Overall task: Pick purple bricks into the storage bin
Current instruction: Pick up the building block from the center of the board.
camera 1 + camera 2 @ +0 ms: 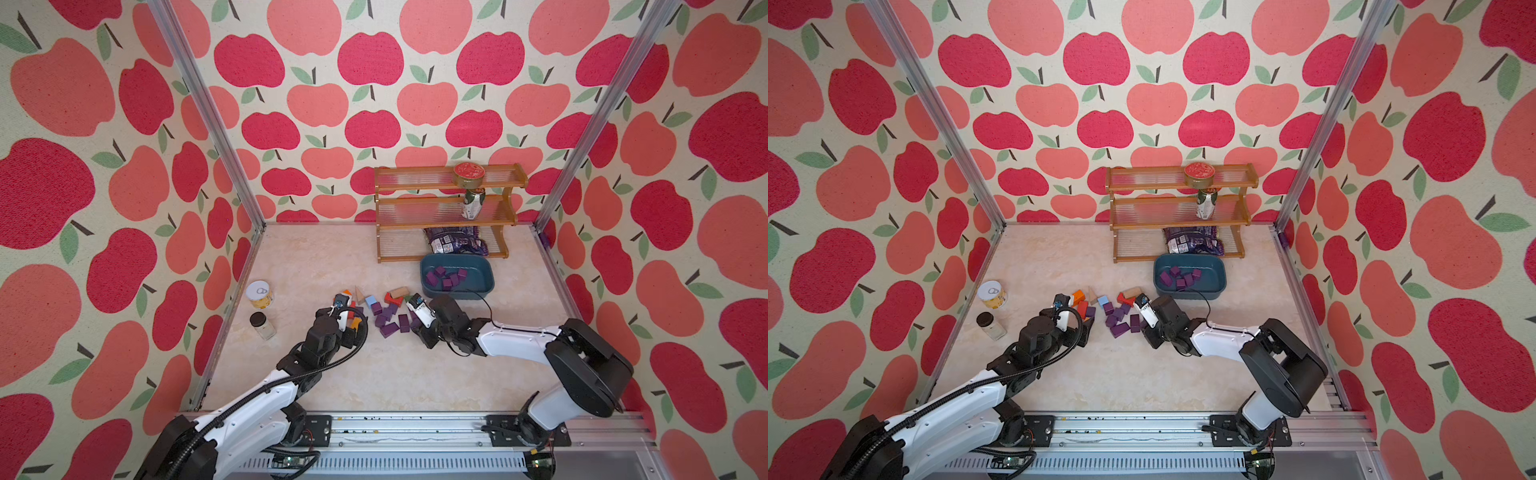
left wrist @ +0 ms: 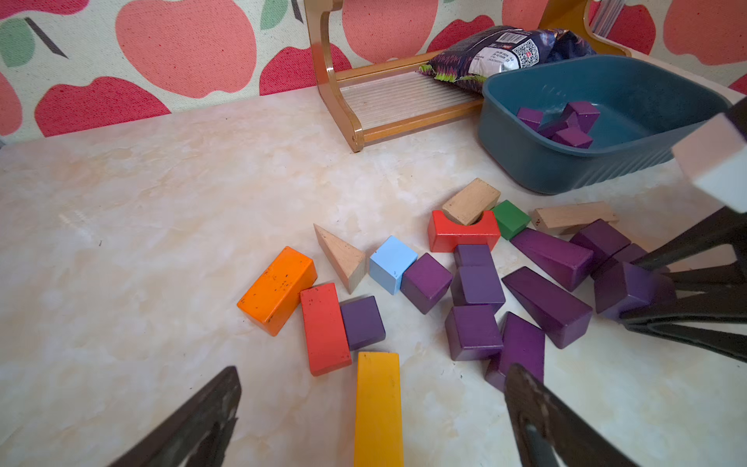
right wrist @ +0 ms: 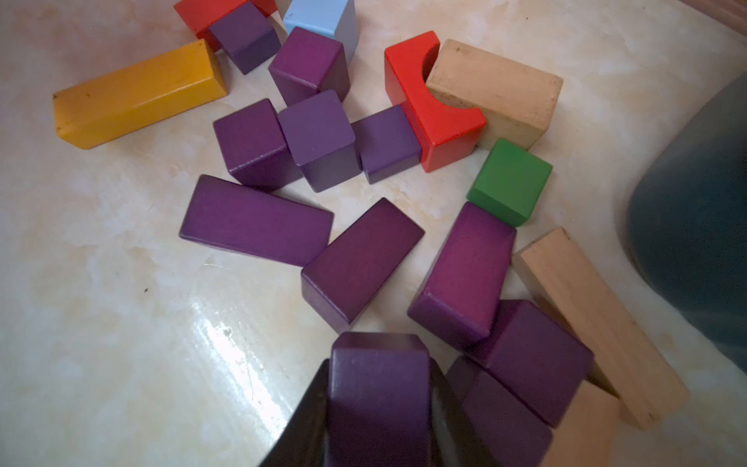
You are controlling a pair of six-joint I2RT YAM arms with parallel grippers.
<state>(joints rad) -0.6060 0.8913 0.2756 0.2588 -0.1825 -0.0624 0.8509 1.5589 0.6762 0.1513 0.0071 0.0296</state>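
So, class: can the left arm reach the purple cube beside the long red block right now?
Probably yes. The left gripper is open and the purple cube lies just ahead, its top bare. The long red block touches one side and the yellow block crowds it, so a finger may nudge those.

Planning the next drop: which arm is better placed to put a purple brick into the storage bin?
Right. The right end effector grips a purple brick close beside the storage bin; the left end effector is open, empty and farther from it.
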